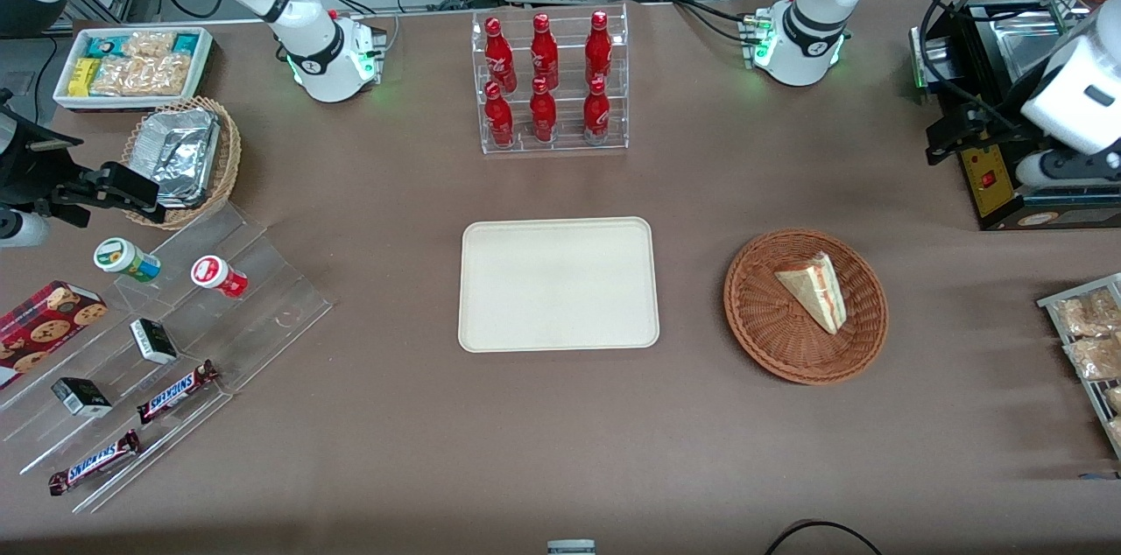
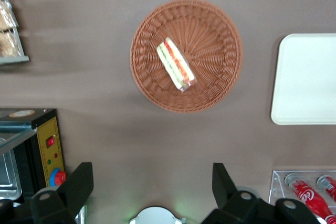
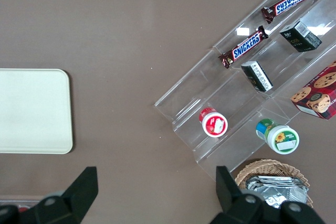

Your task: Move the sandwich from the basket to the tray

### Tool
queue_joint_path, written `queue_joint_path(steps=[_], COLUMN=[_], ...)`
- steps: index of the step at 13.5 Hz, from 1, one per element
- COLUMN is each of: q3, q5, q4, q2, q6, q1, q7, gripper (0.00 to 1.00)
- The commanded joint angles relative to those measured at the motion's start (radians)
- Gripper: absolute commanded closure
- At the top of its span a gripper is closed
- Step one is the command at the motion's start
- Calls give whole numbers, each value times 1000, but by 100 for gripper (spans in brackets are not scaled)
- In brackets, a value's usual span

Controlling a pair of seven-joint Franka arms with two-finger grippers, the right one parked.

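The sandwich (image 1: pixel 814 288) is a pale triangular wedge with red and green filling. It lies in the round reddish-brown wicker basket (image 1: pixel 753 319), toward the working arm's end of the table. The cream tray (image 1: pixel 558 284) lies flat and bare beside the basket, at the table's middle. My left gripper (image 1: pixel 946 139) hangs high above the table, farther from the front camera than the basket, open and holding nothing. The left wrist view shows the gripper (image 2: pixel 152 177) with its fingers wide apart, and the sandwich (image 2: pixel 176 64), the basket (image 2: pixel 220 35) and the tray (image 2: pixel 307 77) below.
A clear rack of red bottles (image 1: pixel 550 82) stands farther back than the tray. A black appliance with a yellow panel (image 1: pixel 998 187) sits by the gripper. A snack rack (image 1: pixel 1086 336) is at the working arm's table end. Acrylic steps with candy bars (image 1: pixel 158 345) lie toward the parked arm's end.
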Motion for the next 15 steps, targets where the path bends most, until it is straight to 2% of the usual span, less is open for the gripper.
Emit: queue_joint_path(steps=[1, 3, 7, 11, 13, 15], q3=[-9, -7, -9, -10, -18, -28], q5=[6, 4, -2, -12, -11, -9], q4=[-64, -145, -282, -434, -495, -508], q2=[14, 15, 18, 19, 36, 76], q6=[43, 134, 315, 516, 642, 692], q1=[20, 20, 20, 18, 13, 7], q7=[-2, -21, -198, -287, -461, -574], gripper=[0, 0, 0, 0, 0, 0])
